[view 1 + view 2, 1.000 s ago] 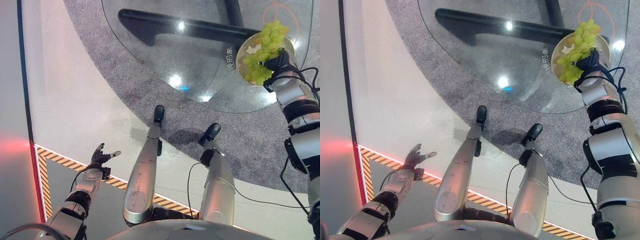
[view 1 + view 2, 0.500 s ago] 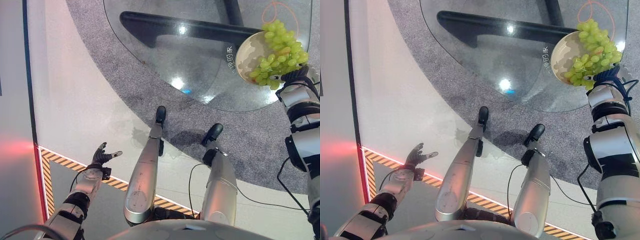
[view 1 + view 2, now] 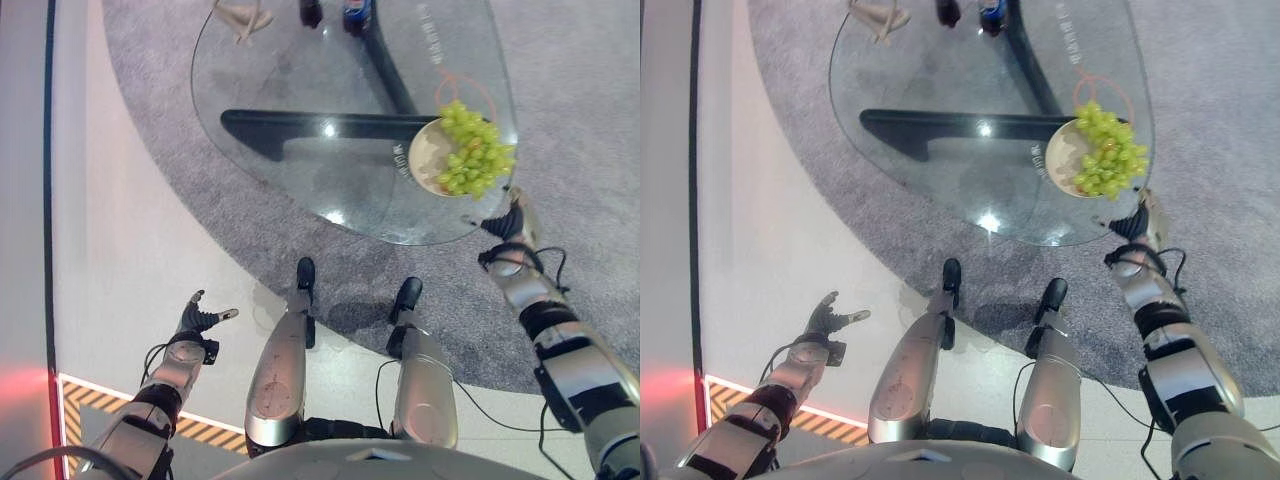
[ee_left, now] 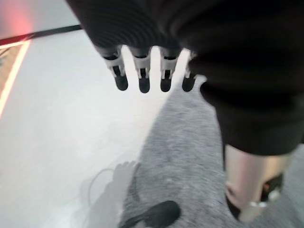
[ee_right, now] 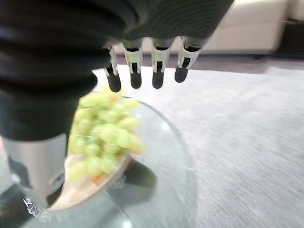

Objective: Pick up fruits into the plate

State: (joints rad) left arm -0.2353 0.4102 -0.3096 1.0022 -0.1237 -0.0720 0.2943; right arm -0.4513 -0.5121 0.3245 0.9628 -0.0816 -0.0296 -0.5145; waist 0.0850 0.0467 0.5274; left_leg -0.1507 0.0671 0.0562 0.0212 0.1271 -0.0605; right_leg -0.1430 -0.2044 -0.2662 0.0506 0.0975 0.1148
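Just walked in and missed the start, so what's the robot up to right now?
A bunch of green grapes lies on a round pale plate near the edge of the glass table. The robot's right hand hovers just off the table edge beside the plate, fingers straight and holding nothing. Its left hand hangs open over the pale floor, away from the table.

The right hand (image 3: 512, 214) has let go of the bunch of green grapes (image 3: 470, 160), which it held one second ago. Now the grapes lie on the plate (image 3: 424, 160), on the glass table (image 3: 300, 90). The hand has pulled back off the table and hangs just beside its near edge, apart from the plate, with its fingers (image 5: 156, 71) straight. The camera has also moved: more of the far side of the table shows now.
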